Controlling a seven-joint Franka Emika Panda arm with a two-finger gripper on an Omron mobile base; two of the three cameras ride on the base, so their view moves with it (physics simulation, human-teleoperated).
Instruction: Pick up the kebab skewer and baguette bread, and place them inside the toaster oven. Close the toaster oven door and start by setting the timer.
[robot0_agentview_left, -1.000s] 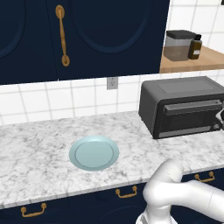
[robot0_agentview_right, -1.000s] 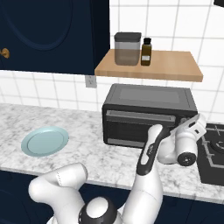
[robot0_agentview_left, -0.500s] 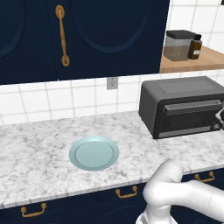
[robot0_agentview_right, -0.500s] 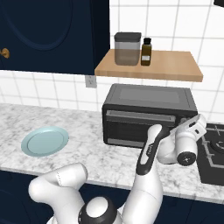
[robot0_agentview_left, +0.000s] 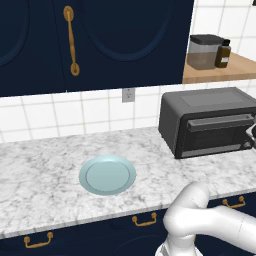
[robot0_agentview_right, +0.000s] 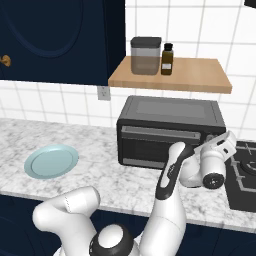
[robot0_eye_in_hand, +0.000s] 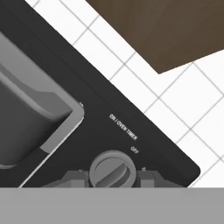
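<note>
Now I have the pincer (robot0_eye_in_hand: 113, 181) pinched narrow on the timer knob (robot0_eye_in_hand: 112, 171) right between its tips, squared up to twist, toaster oven door (robot0_agentview_right: 167, 146) shut alongside.

One toaster oven (robot0_agentview_left: 210, 121) sits on the worktop (robot0_agentview_left: 45, 170), with one pale blue plate (robot0_agentview_left: 107, 174) at its nine o'clock. On the wooden shelf (robot0_agentview_right: 175, 77) above stand two containers: one grey canister (robot0_agentview_right: 145, 55), one dark bottle (robot0_agentview_right: 167, 59). One timer knob (robot0_eye_in_hand: 112, 170) shows close up. One wall socket (robot0_agentview_left: 128, 94).
</note>
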